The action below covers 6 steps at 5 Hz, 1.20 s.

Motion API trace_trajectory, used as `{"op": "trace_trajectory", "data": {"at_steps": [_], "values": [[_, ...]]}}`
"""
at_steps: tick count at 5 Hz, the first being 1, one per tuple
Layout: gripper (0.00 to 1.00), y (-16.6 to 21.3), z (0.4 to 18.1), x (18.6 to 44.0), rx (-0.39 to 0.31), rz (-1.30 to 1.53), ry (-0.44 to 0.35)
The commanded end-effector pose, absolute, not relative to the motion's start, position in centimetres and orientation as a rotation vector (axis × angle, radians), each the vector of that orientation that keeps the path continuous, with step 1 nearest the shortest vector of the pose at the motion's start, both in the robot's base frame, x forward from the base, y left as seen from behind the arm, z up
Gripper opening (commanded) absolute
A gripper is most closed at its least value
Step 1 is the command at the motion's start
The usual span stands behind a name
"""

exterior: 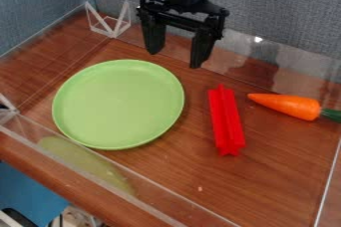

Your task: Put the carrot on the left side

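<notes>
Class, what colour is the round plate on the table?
The plate is light green, seen clearly in the camera view.

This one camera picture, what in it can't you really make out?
- Arm above the tool: cut off by the picture's top edge.
- Carrot stem end: dark and small near the right edge, its shape unclear.
- Pale smear below the green plate: the plate's reflection in the clear front wall, its outline unclear.
</notes>
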State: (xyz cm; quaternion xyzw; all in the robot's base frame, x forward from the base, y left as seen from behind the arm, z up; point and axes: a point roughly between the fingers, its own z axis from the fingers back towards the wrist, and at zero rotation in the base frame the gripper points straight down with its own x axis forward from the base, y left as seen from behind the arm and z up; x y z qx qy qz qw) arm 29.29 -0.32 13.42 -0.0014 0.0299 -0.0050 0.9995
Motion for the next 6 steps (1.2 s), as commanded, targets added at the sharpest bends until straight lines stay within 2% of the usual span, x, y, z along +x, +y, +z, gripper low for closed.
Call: {"op": "trace_trajectory", "data": {"at_steps": [1,4,6], "values": [[1.0,-2.0,12.0,30.1,-0.014,0.087,0.057],[1.0,-10.2,9.0,34.4,-0.117,0.394,-0.03],[1.0,-13.5,6.4,37.6,-0.185,0.608,-0.082]]}}
